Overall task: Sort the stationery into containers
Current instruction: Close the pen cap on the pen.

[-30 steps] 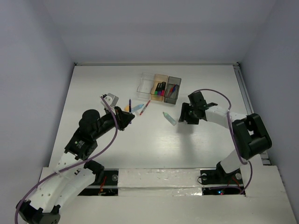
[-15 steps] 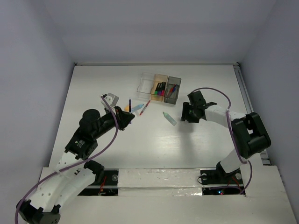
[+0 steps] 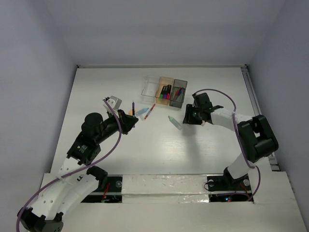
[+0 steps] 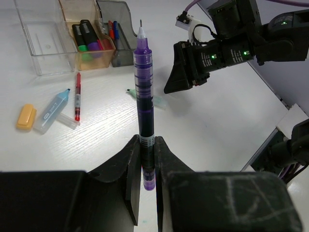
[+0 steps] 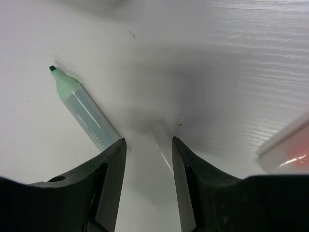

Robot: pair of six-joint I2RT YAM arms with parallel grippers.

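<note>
My left gripper [image 4: 147, 145] is shut on a purple pen [image 4: 144, 96], which stands upright above the table with its tip up; in the top view the purple pen [image 3: 133, 107] shows above the left gripper [image 3: 126, 121]. My right gripper [image 5: 148, 145] is low over the table, jaws open, with a faint clear piece [image 5: 164, 153] lying between them near the right finger. A green marker [image 5: 84, 113] lies just left of it. The clear container [image 3: 151, 86], tan-orange container [image 3: 165, 89] and dark grey container [image 3: 178, 93] stand in a row, markers and pens inside the last two.
A red pen [image 3: 150, 111], a light-blue marker [image 3: 141, 112] and an orange piece [image 3: 131, 112] lie loose left of the green marker [image 3: 175, 122]. A white and pink object [image 5: 285, 145] lies just right of the right gripper [image 3: 187, 117].
The right gripper's jaws have narrowed, and it has crept slightly toward the containers. The left gripper holds the purple pen almost still.
</note>
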